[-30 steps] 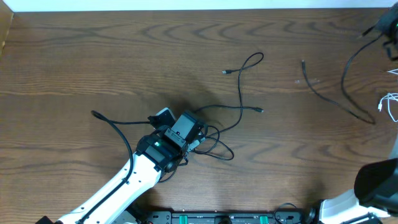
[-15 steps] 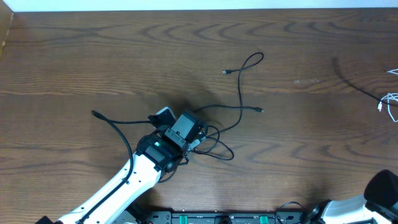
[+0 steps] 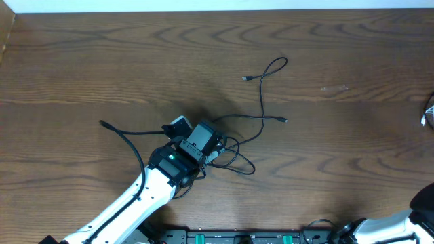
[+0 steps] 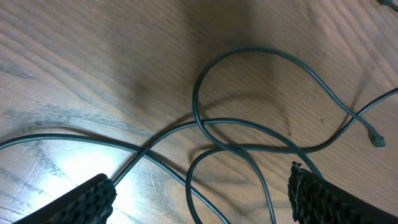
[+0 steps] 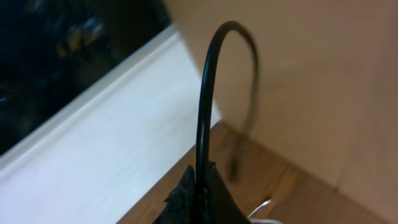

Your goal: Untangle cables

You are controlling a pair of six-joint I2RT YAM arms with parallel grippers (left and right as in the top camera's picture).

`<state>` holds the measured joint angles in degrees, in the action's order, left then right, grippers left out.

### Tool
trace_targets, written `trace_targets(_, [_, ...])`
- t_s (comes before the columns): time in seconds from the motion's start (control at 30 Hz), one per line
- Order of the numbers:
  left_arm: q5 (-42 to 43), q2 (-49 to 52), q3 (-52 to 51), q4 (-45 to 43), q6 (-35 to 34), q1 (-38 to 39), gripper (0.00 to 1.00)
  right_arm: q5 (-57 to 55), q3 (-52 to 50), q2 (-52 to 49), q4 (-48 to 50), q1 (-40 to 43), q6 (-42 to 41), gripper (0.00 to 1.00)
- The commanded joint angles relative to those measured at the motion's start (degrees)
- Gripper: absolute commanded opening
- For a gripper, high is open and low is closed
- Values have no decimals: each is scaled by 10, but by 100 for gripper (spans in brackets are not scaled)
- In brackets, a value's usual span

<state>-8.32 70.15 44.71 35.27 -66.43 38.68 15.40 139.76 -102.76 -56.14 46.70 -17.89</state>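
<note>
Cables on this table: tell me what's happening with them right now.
The left gripper hovers over a tangle of thin black cable near the middle of the table, open, fingers either side of the crossed loops, gripping nothing. The right gripper is shut on a second black cable that arches up from its fingers; that arm is mostly out of the overhead view.

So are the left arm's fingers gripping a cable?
No, the fingers stand wide apart, with the black cables lying loose between them.

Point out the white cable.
The white cable at the overhead view's right edge, mostly cut off; the tangled cables in the middle are all black.
</note>
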Motion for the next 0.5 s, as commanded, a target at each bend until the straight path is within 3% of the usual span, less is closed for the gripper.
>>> trace_targets(0.0, [-14,3,7,-2,-3,-1,91,160,-5,-25,-2,-3,31,1])
trace_targets(0.17, [-14,3,7,-2,-3,-2,91,303,-5,-31,-15,0,97,1])
trace_targets(0.37, [-14,3,7,-3,-3,-2,91,529,-5,-30,19,15,103,1])
trace_targets(0.47, [-14,3,7,-3,-3,-2,91,506,-5,-30,8,1,98,1])
